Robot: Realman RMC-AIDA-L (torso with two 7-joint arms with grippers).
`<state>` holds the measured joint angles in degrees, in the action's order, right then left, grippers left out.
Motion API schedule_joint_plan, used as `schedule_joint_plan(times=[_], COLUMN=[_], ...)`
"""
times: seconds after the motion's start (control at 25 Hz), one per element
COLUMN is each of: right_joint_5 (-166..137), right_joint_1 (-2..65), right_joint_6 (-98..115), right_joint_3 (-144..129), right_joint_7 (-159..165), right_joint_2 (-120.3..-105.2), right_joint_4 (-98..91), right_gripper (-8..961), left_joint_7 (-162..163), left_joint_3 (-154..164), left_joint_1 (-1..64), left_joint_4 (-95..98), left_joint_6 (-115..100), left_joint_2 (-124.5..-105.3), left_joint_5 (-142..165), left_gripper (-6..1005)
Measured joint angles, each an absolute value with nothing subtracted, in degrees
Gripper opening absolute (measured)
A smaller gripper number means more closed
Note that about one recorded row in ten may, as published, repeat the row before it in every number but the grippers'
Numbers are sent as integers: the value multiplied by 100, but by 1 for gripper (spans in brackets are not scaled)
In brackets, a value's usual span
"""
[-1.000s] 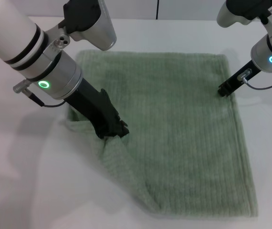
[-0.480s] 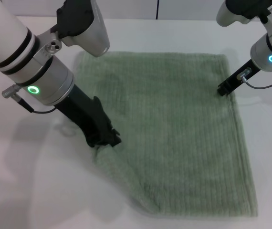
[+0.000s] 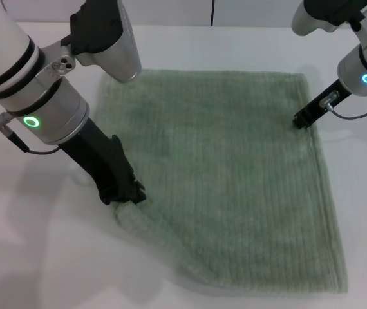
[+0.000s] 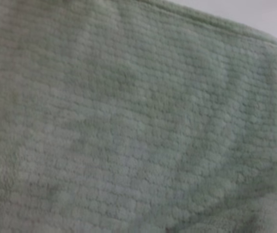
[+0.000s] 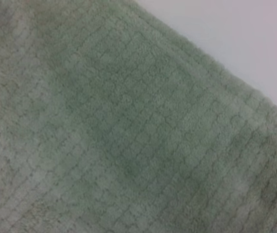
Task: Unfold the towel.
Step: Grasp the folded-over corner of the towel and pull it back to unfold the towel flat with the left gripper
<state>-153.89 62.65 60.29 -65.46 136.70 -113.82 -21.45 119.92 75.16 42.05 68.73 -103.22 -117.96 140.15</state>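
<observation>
The sage-green towel (image 3: 235, 167) lies spread nearly flat on the white table (image 3: 29, 257). Its front left corner is still bunched and wrinkled. My left gripper (image 3: 129, 195) is low at the towel's left edge, shut on the cloth there. My right gripper (image 3: 301, 121) is down at the towel's right edge near the far right corner, shut on it. The left wrist view is filled by ribbed towel (image 4: 129, 121) with a hem. The right wrist view shows towel (image 5: 129, 145) and a strip of table.
The white table surrounds the towel on all sides, with bare surface on the left (image 3: 22, 212) and right (image 3: 364, 193). A dark seam (image 3: 212, 13) runs up the back wall. Both arm bodies hang over the far corners.
My left gripper has moved left and toward the front, dragging the towel's left edge with it and flattening the fold. The right gripper has not moved.
</observation>
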Motion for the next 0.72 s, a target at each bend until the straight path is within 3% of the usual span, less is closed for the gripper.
schedule_joint_plan(times=[0.72], right_joint_5=[-15389], right_joint_1=[6270], right_joint_6=[5988], right_joint_3=[-6546], right_joint_7=[13668], right_joint_2=[-11382], right_joint_4=[-2144], right_gripper=[1], left_joint_7=[12158], left_joint_3=[7602], left_joint_1=[4178], left_joint_4=[7060], left_joint_6=[-10644], left_joint_2=[-11818], left_joint_5=[14317], left_gripper=[55])
